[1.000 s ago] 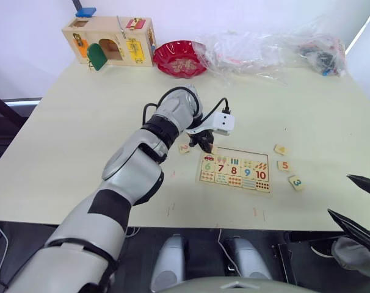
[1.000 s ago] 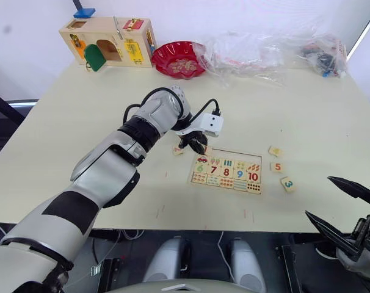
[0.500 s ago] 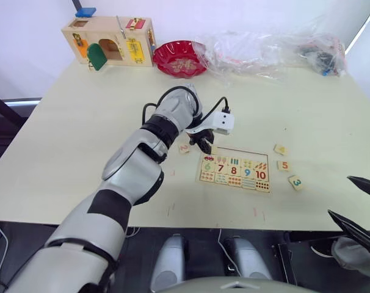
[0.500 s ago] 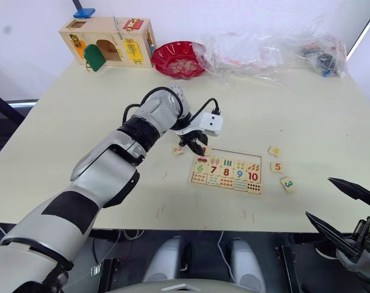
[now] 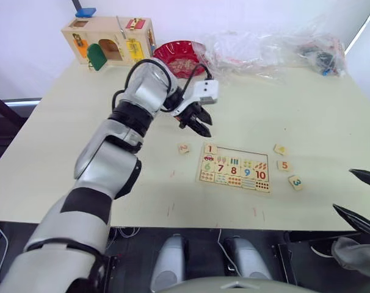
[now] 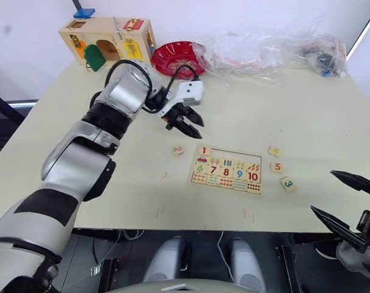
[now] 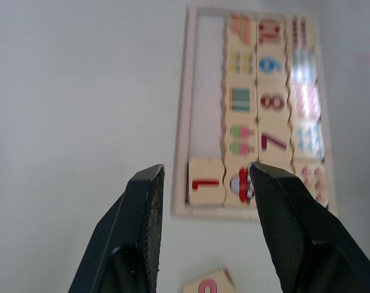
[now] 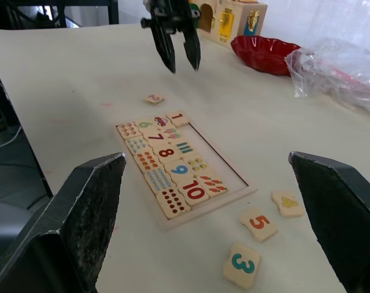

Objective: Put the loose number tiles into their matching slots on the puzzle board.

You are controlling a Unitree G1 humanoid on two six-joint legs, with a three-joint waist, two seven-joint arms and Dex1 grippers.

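The puzzle board [image 5: 235,169] lies flat on the table. The red 1 tile [image 5: 210,149] sits in the leftmost slot of its far row, and the other slots [image 7: 207,91] of that row are bare. The pink 2 tile [image 5: 184,148] lies just left of the board. To its right lie the yellow 4 [image 5: 281,149], orange 5 [image 5: 284,165] and teal 3 [image 5: 295,182]. My left gripper [image 5: 200,125] hangs open and empty above the table, behind the board's left end. Low at the table's right front corner, my right gripper [image 5: 362,195] is open and holds nothing.
A wooden latch box [image 5: 108,41] stands at the back left, with a red bowl [image 5: 180,58] beside it. Crumpled plastic bags [image 5: 264,52] run along the back right. The table's front edge [image 5: 203,221] passes close below the board.
My left gripper has lifted off the board's far left corner and risen almost straight up. The 1 tile now lies uncovered in its slot. The right gripper has barely moved.
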